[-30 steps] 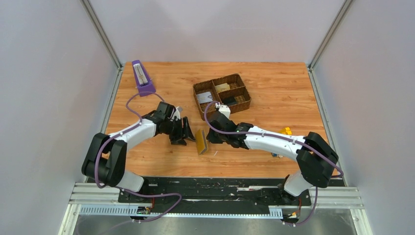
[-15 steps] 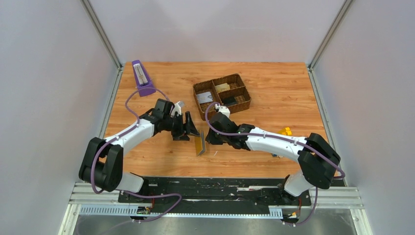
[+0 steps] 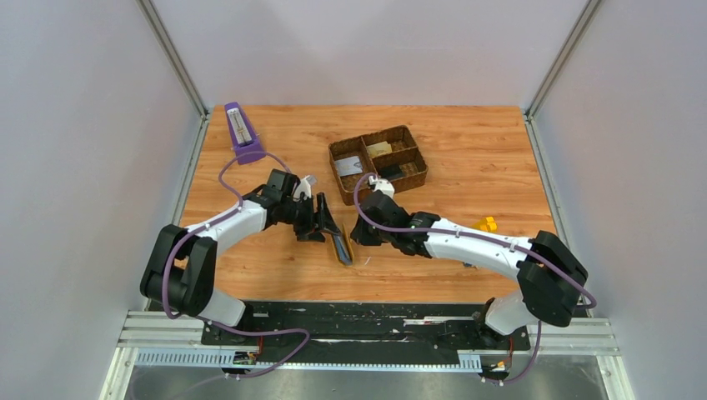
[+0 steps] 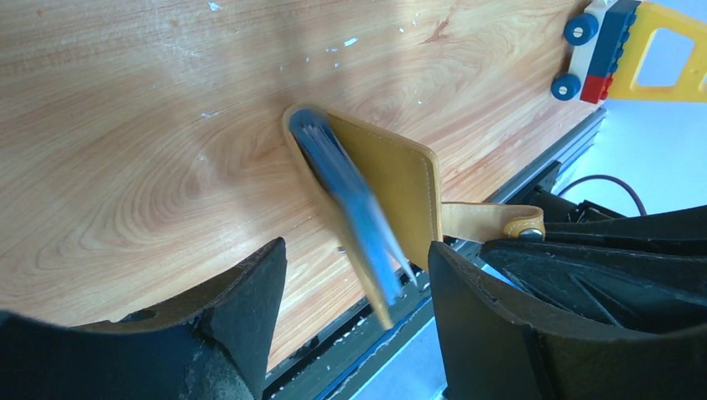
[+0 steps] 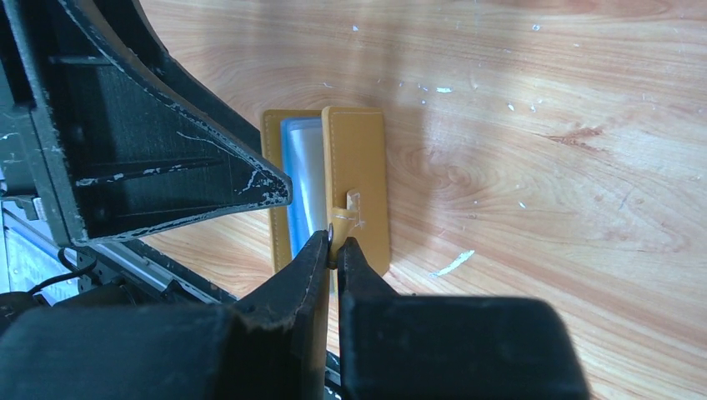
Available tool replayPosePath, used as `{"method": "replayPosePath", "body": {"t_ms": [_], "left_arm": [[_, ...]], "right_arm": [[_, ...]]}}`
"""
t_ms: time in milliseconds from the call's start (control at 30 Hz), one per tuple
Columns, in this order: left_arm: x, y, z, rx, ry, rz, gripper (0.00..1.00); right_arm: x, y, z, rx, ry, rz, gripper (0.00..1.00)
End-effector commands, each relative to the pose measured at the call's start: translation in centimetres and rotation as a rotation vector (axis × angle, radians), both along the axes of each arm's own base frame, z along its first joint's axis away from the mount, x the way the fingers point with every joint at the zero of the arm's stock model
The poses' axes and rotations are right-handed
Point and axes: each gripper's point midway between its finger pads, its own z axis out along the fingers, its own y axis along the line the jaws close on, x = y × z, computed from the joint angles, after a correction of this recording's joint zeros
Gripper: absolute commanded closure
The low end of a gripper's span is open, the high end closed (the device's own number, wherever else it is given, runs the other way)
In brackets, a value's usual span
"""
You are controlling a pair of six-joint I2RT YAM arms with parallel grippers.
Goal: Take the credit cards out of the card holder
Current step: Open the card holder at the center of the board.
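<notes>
The right jaws are pinched shut on the card holder's (image 5: 358,150) tab (image 5: 348,212), propping it part-open just ahead. The left jaws gape wide and empty, with the blue pockets (image 4: 346,192) between them. Tugging a card could slip that thin tab grip, and the holder would flop shut.

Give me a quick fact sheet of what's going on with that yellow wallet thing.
card holder: mustard-yellow, partly open, on the wooden table
right fingers: shut on its yellow tab
left fingers: open, close to the holder's blue-grey inside; contact unclear
woven tray: farther back on the table
</notes>
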Motion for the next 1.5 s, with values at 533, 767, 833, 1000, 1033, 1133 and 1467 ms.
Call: {"method": "replayPosePath", "body": {"t_ms": [533,767,833,1000,1033,1133,1467], "left_arm": [[-0.7,0.6,-1.8,0.049,0.018,-0.017,0.49],[-1.1,-0.2,-1.0,-0.030,0.015,-0.022,0.68],[-1.3,-0.6,-0.7,-0.066,0.018,-0.029,0.76],[-1.2,-1.1,0.1,-0.108,0.005,-0.032,0.94],[-1.2,-1.1,0.1,-0.108,0.004,-0.032,0.96],[-1.2,-1.2,0.6,-0.113,0.001,-0.032,1.00],[-1.3,-0.4,0.6,-0.054,-0.002,-0.009,1.00]], "right_arm": [[0.1,-5.5,-3.0,-0.055,0.018,-0.131,1.00],[-0.2,-6.7,-4.3,-0.089,0.048,-0.143,0.95],[-0.2,-6.6,-4.1,-0.086,0.046,-0.141,0.94],[-0.1,-6.3,-3.3,-0.078,0.048,-0.142,0.81],[-0.1,-6.2,-2.9,-0.073,0.050,-0.139,0.79],[-0.1,-5.5,-0.9,-0.046,0.051,-0.121,0.71],[-0.1,-1.6,5.6,0.123,0.041,-0.031,0.60]]}}
